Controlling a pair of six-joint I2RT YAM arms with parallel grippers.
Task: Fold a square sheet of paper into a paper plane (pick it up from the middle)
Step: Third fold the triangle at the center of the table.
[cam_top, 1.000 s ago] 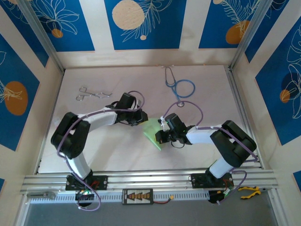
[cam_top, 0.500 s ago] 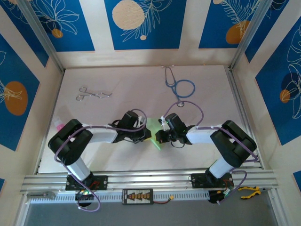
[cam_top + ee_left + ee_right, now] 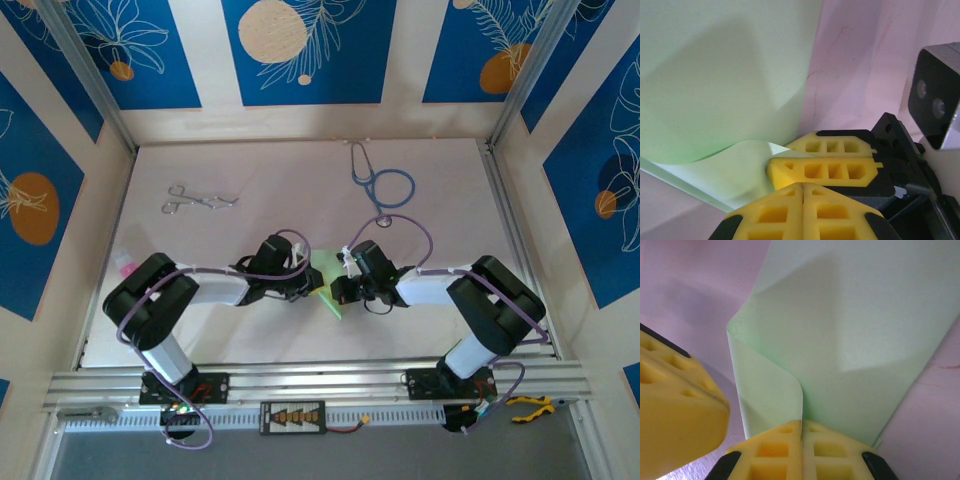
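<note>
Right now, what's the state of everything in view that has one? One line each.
square sheet of paper: on the table, one edge curled up and over, not creased flat.
right gripper: shut on the curled edge.
left gripper: shut beside the curl; can't tell if paper is between its pads.
stethoscope: lying flat, tubing looped, untouched.
forceps: lying flat, untouched.

Blue floral panels (image 3: 300, 50) line the pale walls (image 3: 205, 60) around a whitish table (image 3: 300, 190) under even light.

No text, label, brand or number is readable — nothing legible.
</note>
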